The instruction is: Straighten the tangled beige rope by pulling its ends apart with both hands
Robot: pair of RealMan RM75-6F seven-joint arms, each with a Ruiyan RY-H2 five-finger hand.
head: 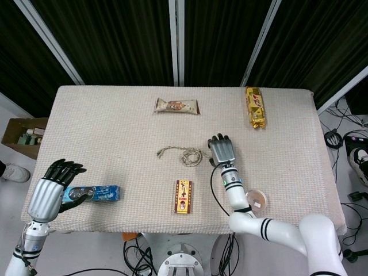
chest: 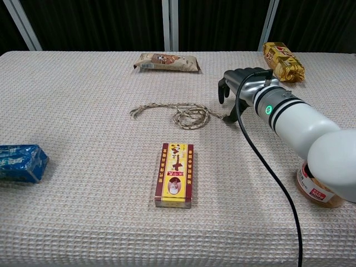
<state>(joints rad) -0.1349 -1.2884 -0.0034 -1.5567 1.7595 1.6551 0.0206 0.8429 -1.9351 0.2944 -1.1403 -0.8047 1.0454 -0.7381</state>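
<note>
A: Just left of the right robot hand (head: pixel 222 150): item one, beige rope (head: pixel 185 154), tangled in a loose coil on the desk (head: pixel 115 138), its near end at the fingertips.

B: Grip state?

A: Right robot hand hangs palm down over that end, fingers curled; whether it pinches the rope, cannot tell. Left robot hand (head: pixel 52 192) is well apart from the rope, fingers spread, holding nothing, beside a blue packet (head: pixel 98 194).

B: Other stock?

A: Red and yellow box (chest: pixel 175 174) nearer the robot than the right hand; brown snack bar (chest: pixel 166 62) beyond it; yellow packet (chest: pixel 283 60) beyond, to its right.
</note>
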